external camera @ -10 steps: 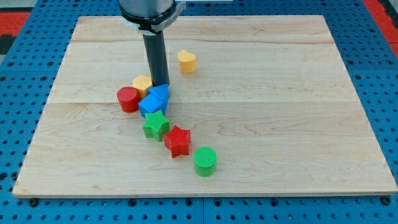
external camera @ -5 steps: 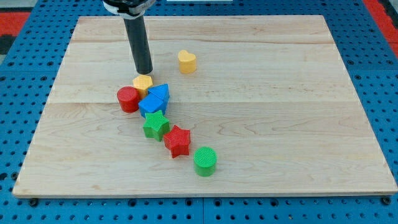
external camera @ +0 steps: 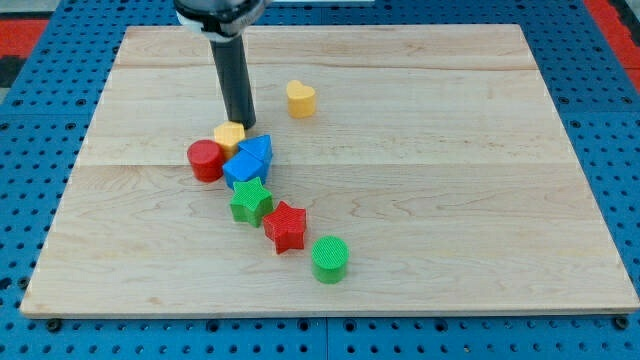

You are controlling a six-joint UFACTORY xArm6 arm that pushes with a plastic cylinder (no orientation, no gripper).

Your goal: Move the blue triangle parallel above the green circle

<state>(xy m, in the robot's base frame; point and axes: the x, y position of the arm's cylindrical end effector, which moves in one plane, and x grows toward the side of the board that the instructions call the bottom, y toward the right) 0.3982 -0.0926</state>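
The blue triangle (external camera: 257,151) lies left of the board's centre, packed against a second blue block (external camera: 242,170), a yellow hexagon (external camera: 229,136) and a red cylinder (external camera: 206,160). The green circle (external camera: 329,258) stands apart toward the view's bottom, below and right of the triangle. My tip (external camera: 243,124) rests just above the yellow hexagon's upper right edge and just above and left of the blue triangle.
A green star (external camera: 250,200) and a red star (external camera: 285,225) lie in a diagonal line between the cluster and the green circle. A yellow heart (external camera: 300,98) sits alone above and right of my tip.
My tip left the blue triangle's upper edge, went up and to the left, then came back a little to the right and down. The blocks have not visibly moved.
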